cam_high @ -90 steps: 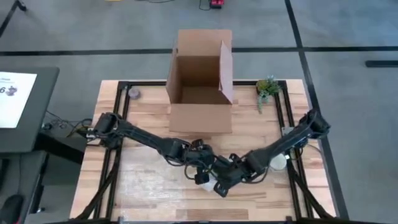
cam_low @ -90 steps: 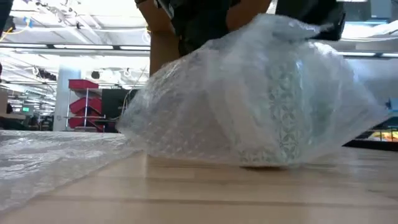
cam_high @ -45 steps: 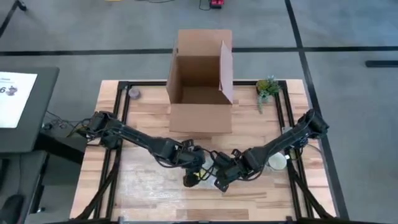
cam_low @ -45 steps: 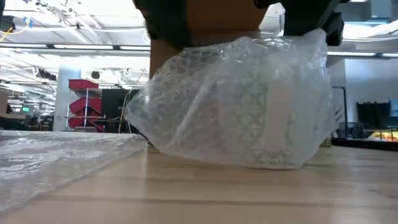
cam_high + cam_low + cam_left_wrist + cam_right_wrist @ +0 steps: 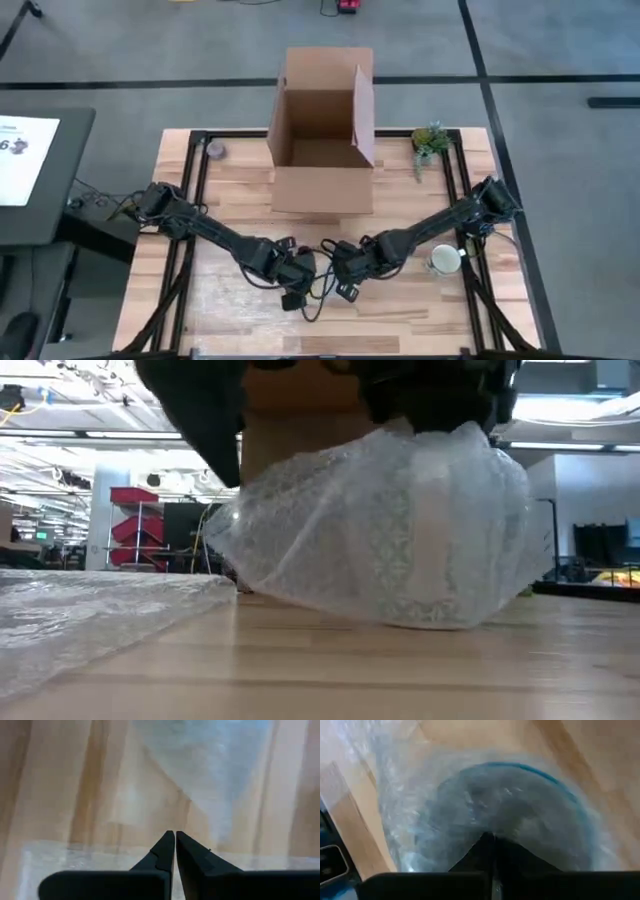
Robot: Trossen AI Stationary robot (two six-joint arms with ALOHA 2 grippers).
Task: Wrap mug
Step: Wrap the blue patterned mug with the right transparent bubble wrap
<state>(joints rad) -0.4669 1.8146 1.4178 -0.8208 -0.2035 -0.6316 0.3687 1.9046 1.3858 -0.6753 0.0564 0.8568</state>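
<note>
The mug [image 5: 425, 550] stands on the table inside a bundle of clear bubble wrap [image 5: 380, 530]. The right wrist view shows its teal rim [image 5: 545, 775] through the wrap. In the high view the bundle [image 5: 320, 264] lies mid-table between both grippers. My right gripper [image 5: 340, 268] is over the bundle, shut on the wrap. My left gripper [image 5: 298, 274] is just left of the bundle, shut, with wrap narrowing toward its tips [image 5: 175, 837]. The rest of the sheet [image 5: 90, 610] lies flat on the table toward the left. My left gripper has nothing between its fingertips, slanting down from the table's left. The bundle's wrap [image 5: 200, 795] ends in a loose corner, free of the tips. One layer or several there, I cannot tell. My right gripper pinches the wrap [image 5: 490, 827] over the mug's mouth from above, fingers pointing down. The wrap is drawn over the rim. The mug stays on the table.
An open cardboard box [image 5: 322, 135] stands at the far middle. A second, white mug [image 5: 443, 260] sits near the right arm. There is a small plant [image 5: 430, 140] at the far right and a tape roll [image 5: 213, 150] at the far left.
Both grippers have gone toward the table's left edge, the left one also slightly nearer. The bundle has been drawn in: its loose flap on one side has pulled close and the wrap now sits tighter around the mug.
</note>
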